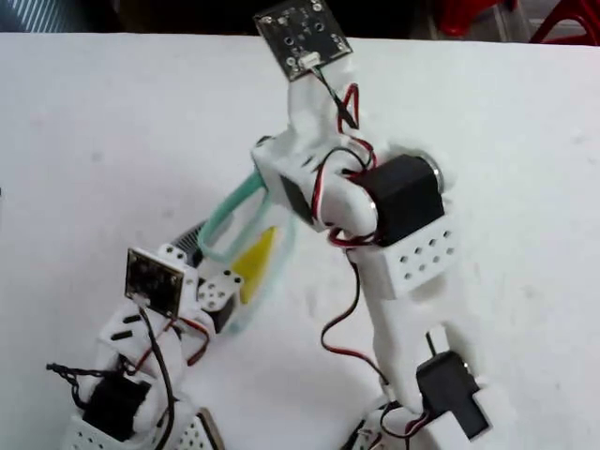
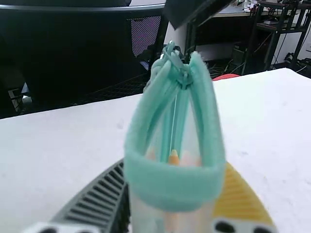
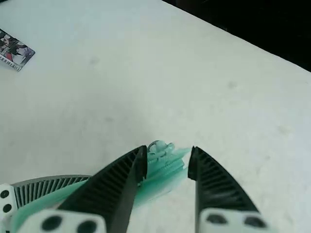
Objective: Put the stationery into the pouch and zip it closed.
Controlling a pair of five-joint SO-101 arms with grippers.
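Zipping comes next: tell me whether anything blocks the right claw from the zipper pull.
Nothing visible does. The right claw is open, its tips either side of the teal zipper pull on the teal-edged clear pouch.

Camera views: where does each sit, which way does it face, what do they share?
High view: fixed above the table, looking down; shows the left arm, the right arm and the pouch between them.
Left wrist view: on the left arm, looking along the pouch clamped in the left tool, toward the table's far edge.
Right wrist view: on the right arm, looking down at the table; the right tool sits at the zipper pull.
Shared: the pouch in all three; the zipper pull in both wrist views.
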